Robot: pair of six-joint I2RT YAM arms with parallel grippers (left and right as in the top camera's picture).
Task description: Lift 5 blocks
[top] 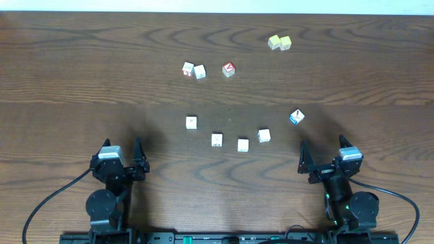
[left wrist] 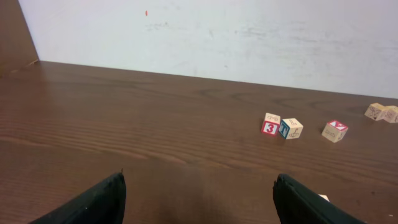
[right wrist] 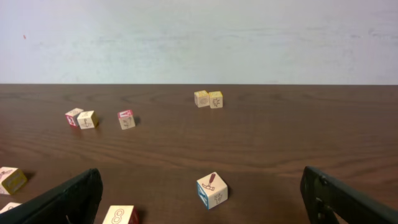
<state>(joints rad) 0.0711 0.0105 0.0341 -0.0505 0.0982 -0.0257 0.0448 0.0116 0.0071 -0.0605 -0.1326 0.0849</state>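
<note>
Several whitish blocks lie in a loose row mid-table: one (top: 191, 122) at the left, then one (top: 217, 140), another (top: 243, 144) and one (top: 264, 135). The block with a blue side (top: 296, 116) lies farthest right. In the right wrist view this blue-sided block (right wrist: 212, 190) shows a hammer print and rests on the wood just ahead of my open right gripper (right wrist: 200, 176), touching neither finger. A block marked 8 (right wrist: 120, 215) sits by the left finger. My left gripper (left wrist: 199, 186) is open over bare wood. Both grippers (top: 122, 150) (top: 324, 150) stand near the front edge.
Farther back stand two cubes side by side (top: 188, 68) (top: 200, 71), a cube with a red face (top: 228, 68) and two pale yellow cubes (top: 274, 41) (top: 285, 43). A pale wall (left wrist: 249, 31) rises behind the table's far edge.
</note>
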